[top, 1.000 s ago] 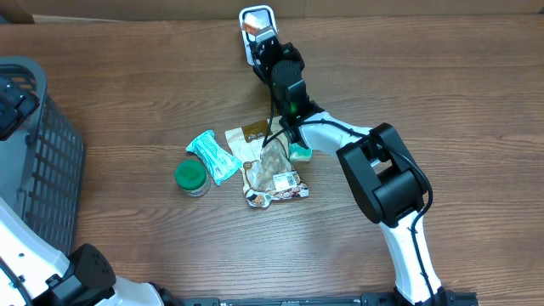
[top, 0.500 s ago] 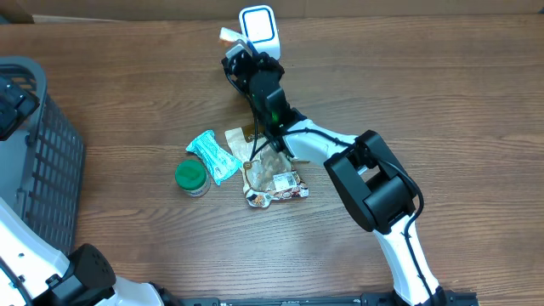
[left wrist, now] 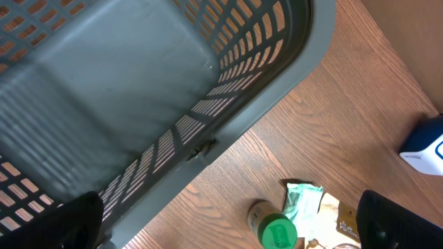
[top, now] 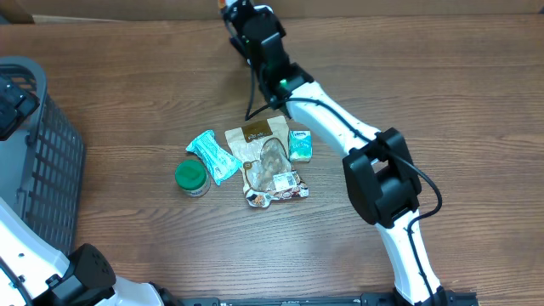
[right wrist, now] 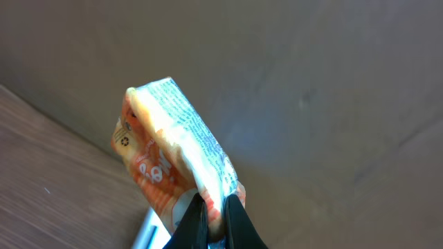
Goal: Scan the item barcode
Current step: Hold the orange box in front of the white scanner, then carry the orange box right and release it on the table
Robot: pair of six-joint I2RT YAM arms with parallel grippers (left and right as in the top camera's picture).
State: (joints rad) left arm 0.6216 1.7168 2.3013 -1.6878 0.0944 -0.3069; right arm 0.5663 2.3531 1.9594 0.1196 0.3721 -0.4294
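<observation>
Item: orange-and-white packet (right wrist: 173,159), lower edge pinched tight between right fingers (right wrist: 195,223), held aloft at far desk (top: 127,85) edge, well right of grey basket (left wrist: 138,104). Above basket: left fingers (left wrist: 69,221), spread wide, empty.

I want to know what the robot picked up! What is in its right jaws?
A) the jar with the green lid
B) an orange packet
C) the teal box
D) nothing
B: the right wrist view shows the right jaws shut on an orange packet, while the jar and the teal box lie on the table.
</observation>
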